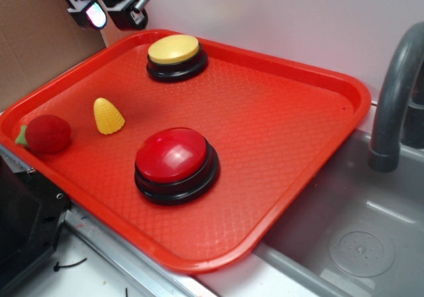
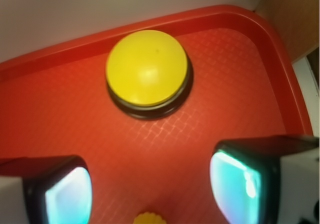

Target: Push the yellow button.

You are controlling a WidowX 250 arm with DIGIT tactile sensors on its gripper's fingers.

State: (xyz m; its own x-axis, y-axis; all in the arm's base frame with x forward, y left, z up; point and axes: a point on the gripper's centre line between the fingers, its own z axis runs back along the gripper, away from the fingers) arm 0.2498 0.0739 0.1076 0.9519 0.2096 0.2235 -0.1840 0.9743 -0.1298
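My fingers (image 2: 150,189) are spread wide and empty above the red tray (image 1: 278,111), near the yellow button (image 1: 175,50) by its far edge.

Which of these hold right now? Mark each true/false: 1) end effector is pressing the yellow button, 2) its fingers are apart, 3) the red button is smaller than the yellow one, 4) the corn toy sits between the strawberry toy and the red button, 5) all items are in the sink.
1) False. The end effector hangs above the tray's back corner, clear of the yellow button.
2) True. Fingers stand apart, nothing between them.
3) False. The red button is larger.
4) True. Corn toy lies between the strawberry toy and the red button.
5) False. All sit on the tray; the sink is beside it.
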